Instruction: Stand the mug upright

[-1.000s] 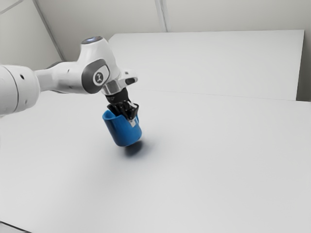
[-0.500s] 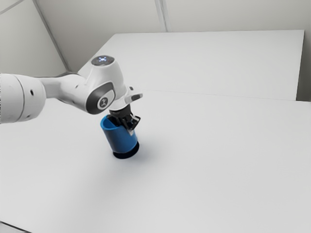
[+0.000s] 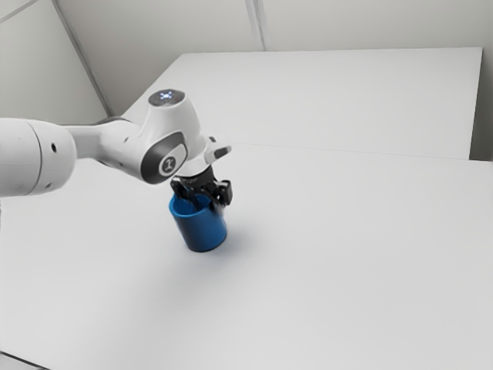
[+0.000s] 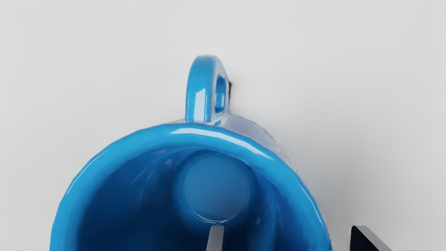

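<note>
In the exterior view the gripper (image 3: 209, 202) is at the rim of the blue mug (image 3: 202, 230), which stands on its base on the table, mouth up, with a slight lean toward the exterior view's left. From the wrist view, the gripper (image 4: 285, 238) is open, one finger inside the mug (image 4: 195, 134) and the other outside its wall, with space between the wall and both fingers. The mug's handle (image 4: 200, 87) points out from the side, away from the fingers.
The white table (image 3: 347, 254) stretches around the mug. A pale raised panel (image 3: 331, 100) lies behind, toward the exterior view's far side.
The mug has come down from its tilted hold above the table and straightened. The gripper has lowered with it, opened and let go of the wall.
</note>
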You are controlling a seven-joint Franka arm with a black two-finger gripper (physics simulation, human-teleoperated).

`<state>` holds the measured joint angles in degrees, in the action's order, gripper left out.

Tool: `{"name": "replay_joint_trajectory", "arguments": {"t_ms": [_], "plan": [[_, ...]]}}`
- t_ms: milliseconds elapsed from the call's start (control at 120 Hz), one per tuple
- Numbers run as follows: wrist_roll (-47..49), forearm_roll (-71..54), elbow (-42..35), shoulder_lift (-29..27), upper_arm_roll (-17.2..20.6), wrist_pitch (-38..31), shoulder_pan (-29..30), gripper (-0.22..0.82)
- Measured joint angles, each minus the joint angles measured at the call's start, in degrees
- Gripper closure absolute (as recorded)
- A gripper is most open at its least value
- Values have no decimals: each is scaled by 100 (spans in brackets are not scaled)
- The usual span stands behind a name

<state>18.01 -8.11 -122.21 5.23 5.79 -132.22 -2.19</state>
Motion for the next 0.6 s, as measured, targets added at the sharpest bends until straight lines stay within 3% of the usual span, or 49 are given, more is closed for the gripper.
{"name": "replay_joint_trajectory", "arguments": {"t_ms": [267,600], "plan": [[-104,29,168,-479,-39,300,-29,7],[-396,20,1902,-460,-43,1663,-26,1]]}}
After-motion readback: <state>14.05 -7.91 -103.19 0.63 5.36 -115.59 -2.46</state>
